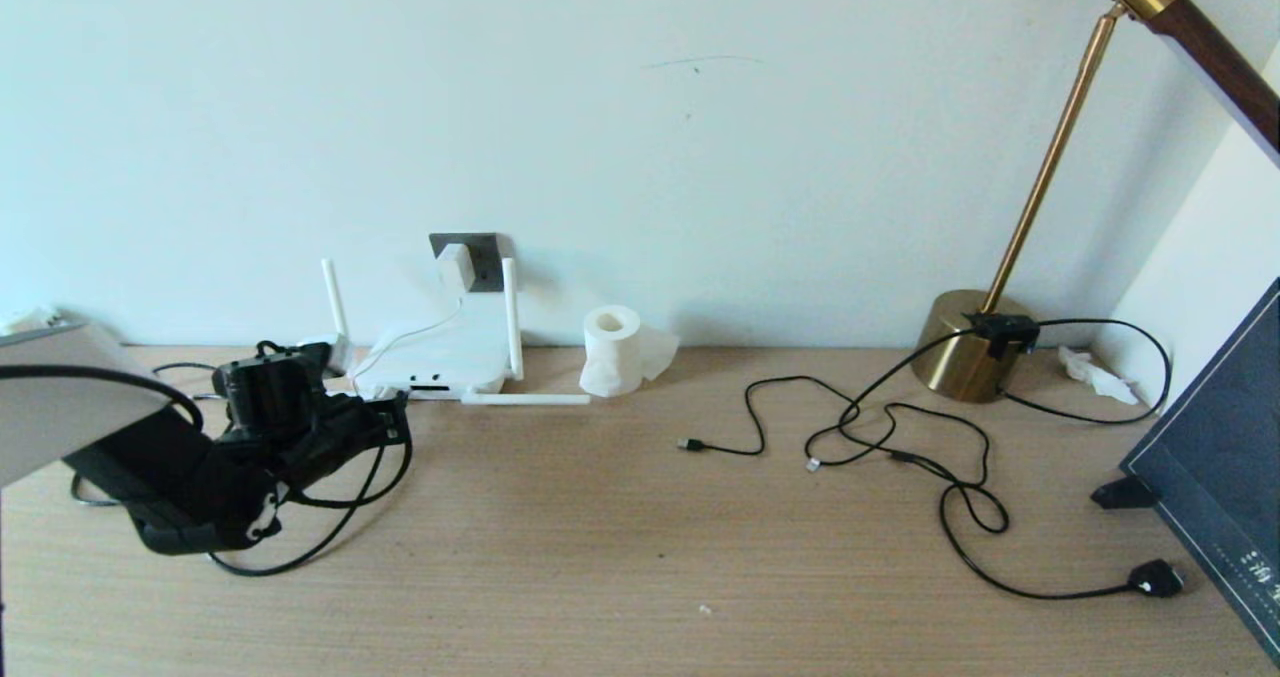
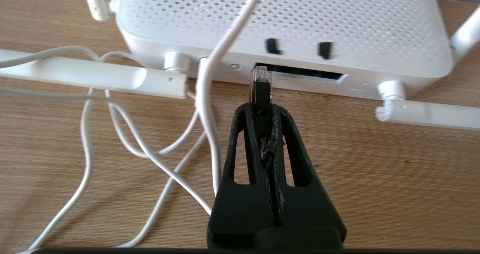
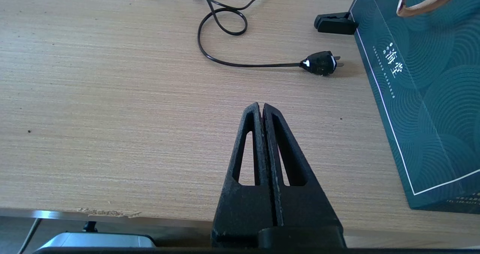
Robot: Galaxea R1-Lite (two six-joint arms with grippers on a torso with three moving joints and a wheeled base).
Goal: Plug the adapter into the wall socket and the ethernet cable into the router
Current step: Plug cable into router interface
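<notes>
The white adapter (image 1: 455, 265) sits against the dark grey wall socket (image 1: 482, 253), and its thin white cord (image 2: 210, 107) drops across the router. The white router (image 1: 440, 362) lies flat below the socket, with its antennas spread. My left gripper (image 2: 261, 109) is shut on the ethernet cable's black plug (image 2: 259, 87). The plug's clear tip is right at the left end of the router's dark port slot (image 2: 303, 74). In the head view the left gripper (image 1: 396, 412) is just in front of the router, and the black cable (image 1: 340, 527) loops beside the arm. My right gripper (image 3: 261, 107) is shut and empty.
A tissue roll (image 1: 612, 349) stands right of the router. Thin black USB cables (image 1: 850, 437) and the lamp's cord with its bulky plug (image 1: 1155, 578) sprawl at the right, near the brass lamp base (image 1: 965, 357). A dark teal bag (image 1: 1220, 477) stands at the right edge.
</notes>
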